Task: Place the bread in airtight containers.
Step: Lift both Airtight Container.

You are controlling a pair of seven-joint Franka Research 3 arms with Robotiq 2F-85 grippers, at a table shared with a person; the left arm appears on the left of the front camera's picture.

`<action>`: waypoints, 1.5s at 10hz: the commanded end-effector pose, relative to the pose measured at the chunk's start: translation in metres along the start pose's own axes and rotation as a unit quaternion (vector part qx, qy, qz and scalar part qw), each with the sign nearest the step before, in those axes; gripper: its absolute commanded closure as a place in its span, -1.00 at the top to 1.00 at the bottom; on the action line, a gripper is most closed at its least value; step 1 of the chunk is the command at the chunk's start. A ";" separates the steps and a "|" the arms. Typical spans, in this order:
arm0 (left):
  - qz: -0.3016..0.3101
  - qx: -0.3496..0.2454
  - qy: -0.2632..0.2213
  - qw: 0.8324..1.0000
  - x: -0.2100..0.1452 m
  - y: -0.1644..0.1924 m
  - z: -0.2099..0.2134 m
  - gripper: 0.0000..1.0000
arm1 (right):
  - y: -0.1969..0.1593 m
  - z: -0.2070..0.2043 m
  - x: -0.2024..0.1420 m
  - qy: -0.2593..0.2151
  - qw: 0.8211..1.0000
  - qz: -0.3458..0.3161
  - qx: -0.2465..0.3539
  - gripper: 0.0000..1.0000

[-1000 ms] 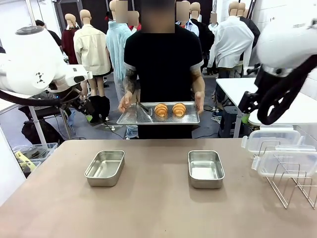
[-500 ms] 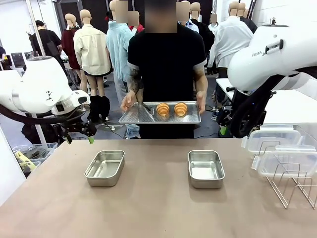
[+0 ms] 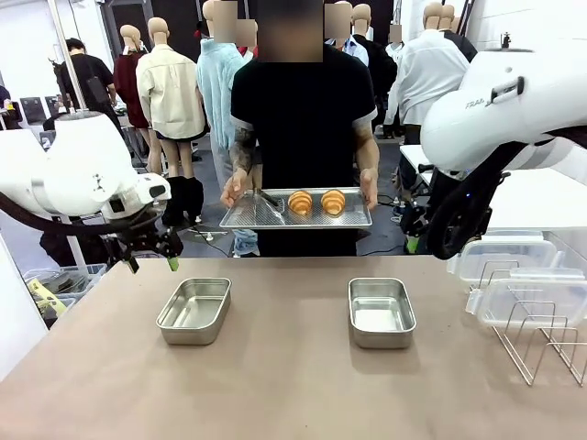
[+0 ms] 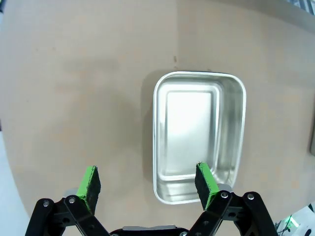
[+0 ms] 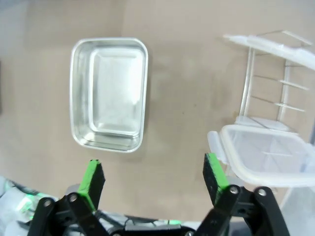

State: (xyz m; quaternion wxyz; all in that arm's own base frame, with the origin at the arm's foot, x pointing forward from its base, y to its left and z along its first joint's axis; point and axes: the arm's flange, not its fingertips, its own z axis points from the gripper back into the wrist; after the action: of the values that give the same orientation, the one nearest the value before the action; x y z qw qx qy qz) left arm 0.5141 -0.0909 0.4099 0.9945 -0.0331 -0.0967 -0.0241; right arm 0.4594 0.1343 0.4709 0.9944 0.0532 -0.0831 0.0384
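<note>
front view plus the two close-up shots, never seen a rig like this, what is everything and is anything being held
Two white robot arms share a table with a person. The front view looks across from between the arms; each wrist view looks down along one gripper's green-padded fingers. The left gripper hangs open above the left steel container, the right gripper open beside the right steel container; both containers are empty. Clear lids rest on a wire rack. The person holds a steel tray carrying two croissant rolls.
</note>
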 end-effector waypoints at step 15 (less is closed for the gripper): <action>-0.002 0.012 0.091 0.996 0.009 -0.004 -0.106 -0.35 | 0.016 -0.159 0.046 0.045 0.998 0.024 -0.027 -0.30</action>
State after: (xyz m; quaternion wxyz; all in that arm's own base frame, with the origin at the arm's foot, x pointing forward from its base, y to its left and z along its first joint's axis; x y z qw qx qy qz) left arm 0.5394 -0.1015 0.3045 0.9992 -0.0267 -0.0105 -0.0280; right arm 0.5274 0.1680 0.3248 0.9963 0.0334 -0.0304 0.0729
